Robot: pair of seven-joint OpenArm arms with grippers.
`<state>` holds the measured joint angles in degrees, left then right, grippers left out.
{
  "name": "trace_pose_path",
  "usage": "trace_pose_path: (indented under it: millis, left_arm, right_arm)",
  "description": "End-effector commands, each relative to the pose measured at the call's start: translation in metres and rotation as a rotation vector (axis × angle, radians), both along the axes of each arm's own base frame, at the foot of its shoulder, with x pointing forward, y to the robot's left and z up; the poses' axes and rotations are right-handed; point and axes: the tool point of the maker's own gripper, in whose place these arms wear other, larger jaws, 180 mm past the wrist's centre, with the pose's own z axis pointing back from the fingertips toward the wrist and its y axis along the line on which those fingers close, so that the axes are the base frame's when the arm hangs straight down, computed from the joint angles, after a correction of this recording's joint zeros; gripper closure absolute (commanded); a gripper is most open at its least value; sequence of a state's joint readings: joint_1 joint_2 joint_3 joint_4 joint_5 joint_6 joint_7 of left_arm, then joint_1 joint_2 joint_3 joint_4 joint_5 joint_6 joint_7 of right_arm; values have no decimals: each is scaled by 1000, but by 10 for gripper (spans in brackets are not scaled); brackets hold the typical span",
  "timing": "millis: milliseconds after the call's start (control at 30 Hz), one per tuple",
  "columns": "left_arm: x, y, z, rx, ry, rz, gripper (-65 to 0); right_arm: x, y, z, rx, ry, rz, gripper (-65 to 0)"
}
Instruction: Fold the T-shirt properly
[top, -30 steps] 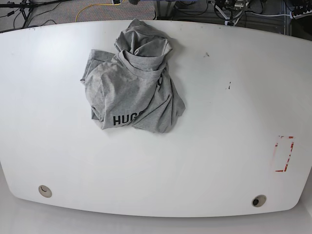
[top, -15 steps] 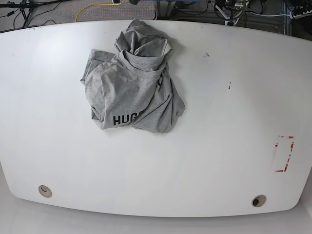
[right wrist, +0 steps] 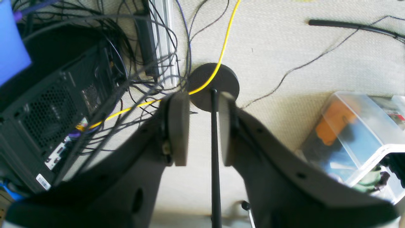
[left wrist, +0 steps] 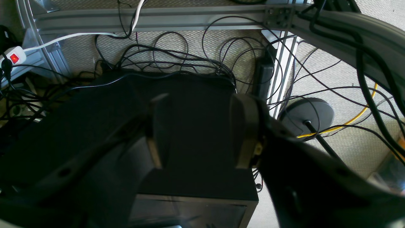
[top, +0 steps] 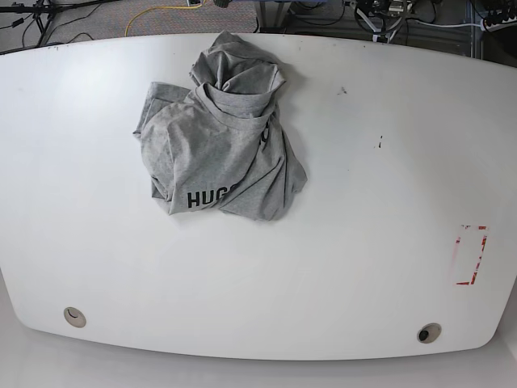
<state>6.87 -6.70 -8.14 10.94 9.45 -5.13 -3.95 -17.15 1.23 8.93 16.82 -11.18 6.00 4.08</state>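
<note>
Grey T-shirt (top: 220,137) crumpled in a heap on white table (top: 363,242), toward far edge, black lettering showing at near hem. Left gripper (left wrist: 197,133) off the table over a black computer case (left wrist: 196,183), jaws partly open, nothing between. Right gripper (right wrist: 202,126) above floor cables, jaws narrowly parted, empty.

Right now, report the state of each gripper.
Left gripper: partly open, holding nothing.
Right gripper: open with a narrow gap, holding nothing.
</note>
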Motion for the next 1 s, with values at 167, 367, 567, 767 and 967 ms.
trace_pose_path:
  millis: [167, 367, 567, 767, 967]
  left_arm:
    - [0, 4, 1, 9, -3, -4, -276]
    - [0, 5, 1, 10, -6, -5, -276]
    - [0, 6, 1, 12, -5, -4, -276]
    - [0, 7, 1, 12, -6, -1, -276]
    - [-1, 6, 1, 9, -4, -3, -275]
  right_arm:
    - [-8, -1, 1, 0, 15, -4, -148]
    - [-8, -1, 1, 0, 14, -6, -148]
    - [-5, 1, 1, 1, 1, -4, -145]
    - [-3, 1, 1, 1, -1, -3, -146]
    - [-2, 0, 1, -3, -6, -3, -150]
